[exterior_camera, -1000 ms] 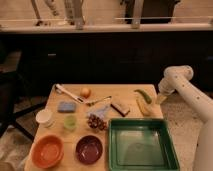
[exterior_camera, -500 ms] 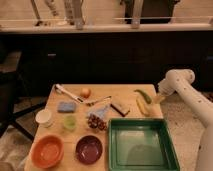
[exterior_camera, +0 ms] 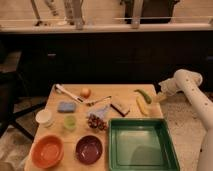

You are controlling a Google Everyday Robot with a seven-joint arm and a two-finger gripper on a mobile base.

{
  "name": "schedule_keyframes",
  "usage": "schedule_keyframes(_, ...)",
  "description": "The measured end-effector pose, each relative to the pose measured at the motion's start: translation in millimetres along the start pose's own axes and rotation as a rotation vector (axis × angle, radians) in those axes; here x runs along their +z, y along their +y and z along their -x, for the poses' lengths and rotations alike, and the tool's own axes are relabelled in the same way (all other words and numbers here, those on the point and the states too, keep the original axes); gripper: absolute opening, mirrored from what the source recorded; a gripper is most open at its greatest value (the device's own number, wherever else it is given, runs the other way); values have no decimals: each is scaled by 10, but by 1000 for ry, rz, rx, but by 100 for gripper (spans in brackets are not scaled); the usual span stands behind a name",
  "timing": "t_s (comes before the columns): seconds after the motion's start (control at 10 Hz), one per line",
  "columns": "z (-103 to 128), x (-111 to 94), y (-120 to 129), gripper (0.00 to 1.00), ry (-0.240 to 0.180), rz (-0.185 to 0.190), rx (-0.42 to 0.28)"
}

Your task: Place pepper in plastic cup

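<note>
The pepper (exterior_camera: 143, 95), slim, curved and dark green, lies on the wooden table near its far right corner. My gripper (exterior_camera: 160, 96) hangs at the table's right edge, just right of the pepper, open and holding nothing. The white arm (exterior_camera: 186, 80) bends down to it from the right. The plastic cup (exterior_camera: 70, 122), small and pale green, stands at the left of the table, far from the gripper.
A pale yellow banana-shaped piece (exterior_camera: 142, 106) lies just in front of the pepper. A green tray (exterior_camera: 142, 146) fills the front right. Orange bowl (exterior_camera: 47, 151), purple bowl (exterior_camera: 89, 149), white cup (exterior_camera: 44, 117), blue sponge (exterior_camera: 66, 106), a small round fruit (exterior_camera: 86, 92) and utensils are spread over the left.
The arm's elbow has dropped a little and shifted slightly right. The gripper stays by the table's right edge, and the pepper has not moved.
</note>
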Motion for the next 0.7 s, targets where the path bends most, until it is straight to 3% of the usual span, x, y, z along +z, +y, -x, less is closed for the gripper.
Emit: schedule_keyframes(0.7, -85, 126, 101, 80, 41, 17, -1)
